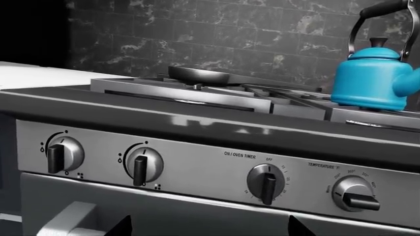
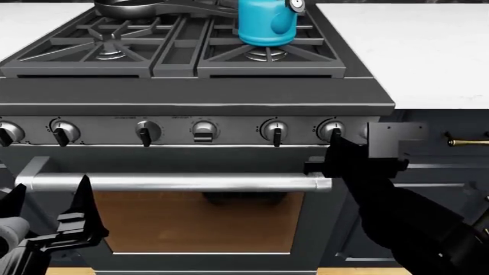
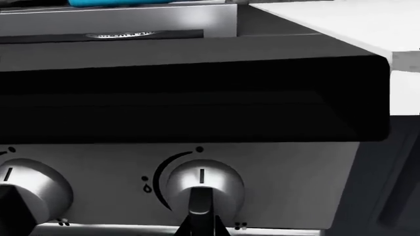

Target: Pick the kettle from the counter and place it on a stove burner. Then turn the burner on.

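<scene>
**Kettle on the burner; right arm at the knob**

The stove (image 2: 191, 91) fills the head view, with the white surface (image 2: 428, 51) running off to its right. Its oven door and long silver handle bar (image 2: 176, 183) sit below the control panel. On top, the blue kettle (image 2: 266, 22) already stands on the black grate over the right-hand burner (image 2: 264, 54), so the placing step looks done. A dark frying pan (image 2: 126, 7) rests on the grate at the back left.

The step in hand appears to be turning the burner on. The right end effector (image 2: 336, 150) is at the rightmost knob (image 2: 331, 129) of the front row. In the right wrist view that knob (image 3: 200, 189) is very close, with a dark fingertip rising just below it; whether the end effector is open or closed on the knob cannot be told. The left end effector (image 2: 80, 215) hangs low beside the oven door, its fingers spread and holding nothing.

The next move likely calls for closing on the knob and twisting it away from its upright mark, provided this knob serves the kettle's burner, which the pictures do not confirm.

Readable writing in the left wrist view: "ON / OVEN TIMER" with "OFF" over one dial (image 1: 266, 182), and "TEMPERATURE °F" over the next (image 1: 354, 194). Smaller figures are too blurred to read.
</scene>
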Robot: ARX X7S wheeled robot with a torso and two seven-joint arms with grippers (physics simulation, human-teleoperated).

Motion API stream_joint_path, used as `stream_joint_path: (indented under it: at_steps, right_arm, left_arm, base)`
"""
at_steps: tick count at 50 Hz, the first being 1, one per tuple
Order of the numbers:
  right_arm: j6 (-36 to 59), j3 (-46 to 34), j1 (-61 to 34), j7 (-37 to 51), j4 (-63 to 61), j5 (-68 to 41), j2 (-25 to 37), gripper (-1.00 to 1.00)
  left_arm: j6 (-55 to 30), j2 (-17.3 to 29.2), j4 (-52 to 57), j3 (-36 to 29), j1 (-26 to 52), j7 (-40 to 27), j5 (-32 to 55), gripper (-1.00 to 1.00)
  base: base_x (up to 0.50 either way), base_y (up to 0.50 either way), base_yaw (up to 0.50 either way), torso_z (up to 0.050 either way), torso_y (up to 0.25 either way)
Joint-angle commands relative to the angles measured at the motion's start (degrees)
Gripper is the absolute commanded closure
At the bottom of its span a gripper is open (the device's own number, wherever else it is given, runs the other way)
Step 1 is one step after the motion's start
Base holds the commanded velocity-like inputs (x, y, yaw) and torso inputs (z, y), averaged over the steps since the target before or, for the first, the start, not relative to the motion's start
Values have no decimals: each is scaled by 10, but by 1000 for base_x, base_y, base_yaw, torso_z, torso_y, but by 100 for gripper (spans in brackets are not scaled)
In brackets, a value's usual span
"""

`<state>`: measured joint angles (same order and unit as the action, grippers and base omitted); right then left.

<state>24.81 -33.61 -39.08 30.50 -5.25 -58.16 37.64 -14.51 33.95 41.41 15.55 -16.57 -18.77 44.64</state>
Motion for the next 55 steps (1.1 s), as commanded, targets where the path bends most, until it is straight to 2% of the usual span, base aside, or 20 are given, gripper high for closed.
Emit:
stream_joint_path:
  at_steps: [1,12,43,55]
  right_arm:
    - [30,-38,-16,-1,-19,38,11,100]
    - [83,-95,-48,4,-47,96,24,100]
    - [105,-122,-68,-7,-89,123,41,100]
    - [117,-163,-86,-21,-103,174,47,100]
  left_arm:
    - [1,0,-1,0,0,0,0,-100]
    - [3,0,-3,-1,-2,1,-2,-100]
    - [4,2,-3,-1,-2,-1,0,-100]
    - [4,2,-5,-4,1,-1,-1,-100]
  base:
    - [0,0,0,0,0]
    - [0,0,0,0,1]
    - [0,0,0,0,1]
    - [0,0,0,0,2]
